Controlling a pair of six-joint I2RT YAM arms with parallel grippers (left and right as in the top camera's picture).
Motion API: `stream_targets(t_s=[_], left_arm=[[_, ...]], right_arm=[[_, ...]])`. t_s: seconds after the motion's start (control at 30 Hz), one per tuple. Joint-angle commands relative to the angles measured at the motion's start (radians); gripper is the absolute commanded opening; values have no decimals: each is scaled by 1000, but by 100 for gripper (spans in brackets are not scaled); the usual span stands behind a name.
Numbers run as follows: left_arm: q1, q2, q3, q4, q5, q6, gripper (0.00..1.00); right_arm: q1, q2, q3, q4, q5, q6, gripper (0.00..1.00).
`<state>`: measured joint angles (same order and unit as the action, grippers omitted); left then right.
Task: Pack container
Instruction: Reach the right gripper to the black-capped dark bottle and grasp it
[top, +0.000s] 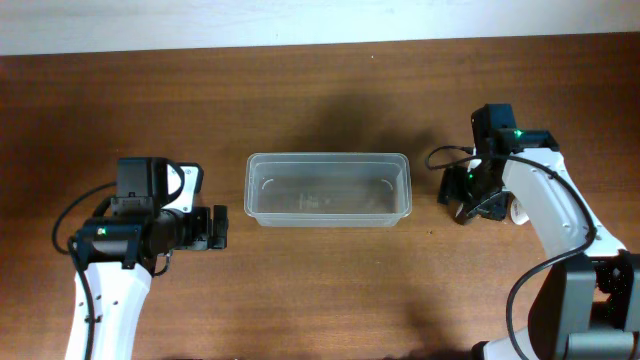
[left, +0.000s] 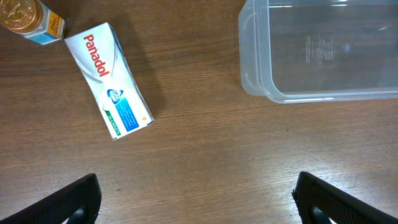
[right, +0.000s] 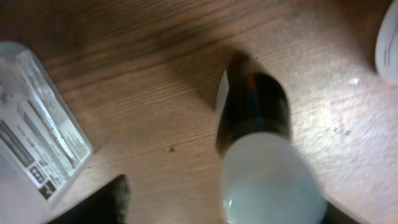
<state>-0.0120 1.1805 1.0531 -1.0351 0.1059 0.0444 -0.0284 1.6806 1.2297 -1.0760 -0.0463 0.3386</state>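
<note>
Counter (top: 320, 290): brown wood.
Container (top: 328, 188): at centre, between both arms; likely light, stiff, slick; best taken by its thick rim.
Left fingers (left: 74, 199): wide apart.
Right fingers (right: 102, 199): apart, clamping nothing.

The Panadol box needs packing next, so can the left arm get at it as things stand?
Probably yes. The Panadol box lies flat on the table ahead of the open left hand, nothing on it; only a gold-capped bottle sits by its far end.
</note>
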Motion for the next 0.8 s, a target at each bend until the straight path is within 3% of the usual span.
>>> stream_targets(t_s=[0.0,0.1,0.67,0.77], left_arm=[[0,3,26,5,18,16,100],[0,3,26,6,18,16,100],[0,3,26,6,18,16,100],[0,3,26,6,18,16,100]], right_arm=[[-7,10,18,2,6,12,62],[-7,10,18,3,17,19,57],[-26,10,18,23,120,90,57],[-44,10,17,25,120,89,50]])
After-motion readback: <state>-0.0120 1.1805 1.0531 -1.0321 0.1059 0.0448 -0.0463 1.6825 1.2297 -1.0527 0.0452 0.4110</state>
